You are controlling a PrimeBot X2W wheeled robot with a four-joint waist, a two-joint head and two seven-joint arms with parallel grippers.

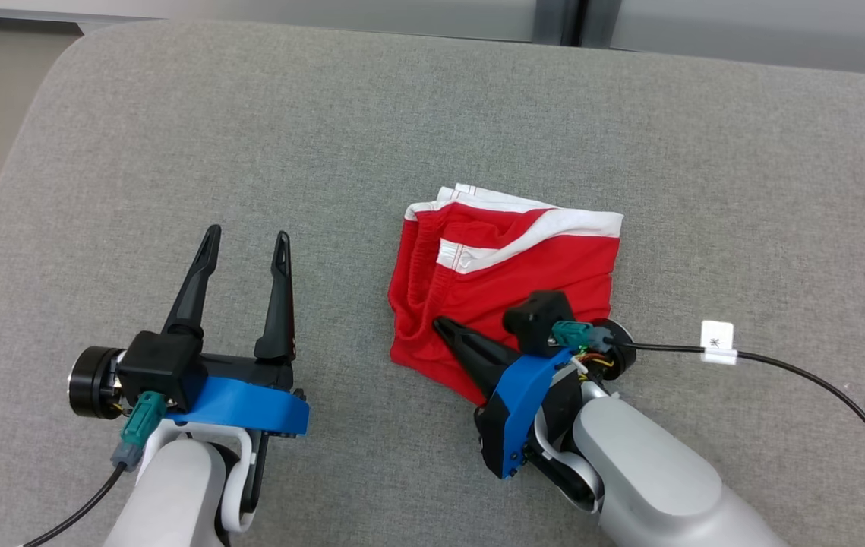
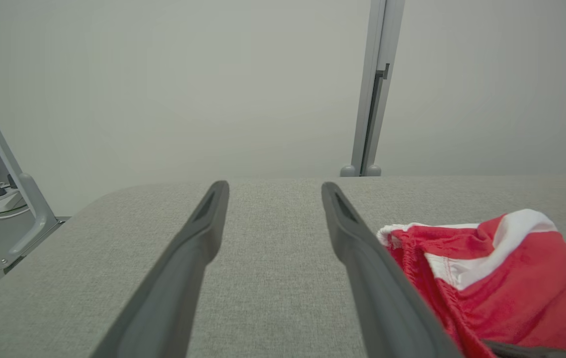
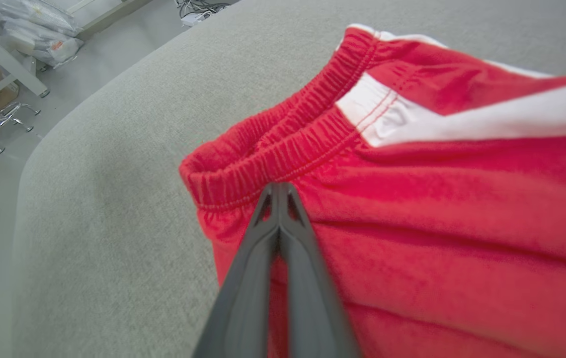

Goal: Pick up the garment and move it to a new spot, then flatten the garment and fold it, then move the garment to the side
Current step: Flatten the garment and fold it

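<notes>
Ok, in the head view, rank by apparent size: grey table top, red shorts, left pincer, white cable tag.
Largest: grey table top.
Then red shorts, then left pincer.
Smallest: white cable tag.

You see a bright red garment (image 1: 508,281) with broad white bands and red stitching, lying on a plain, finely flecked grey cloth surface (image 1: 402,137). Left of the garment, the left gripper (image 1: 247,232) is black with a blue bracket (image 1: 250,406). The right gripper (image 1: 441,325), on the garment, matches it. Right of the garment, a black cable (image 1: 819,366) carries a white tag (image 1: 717,340).
</notes>
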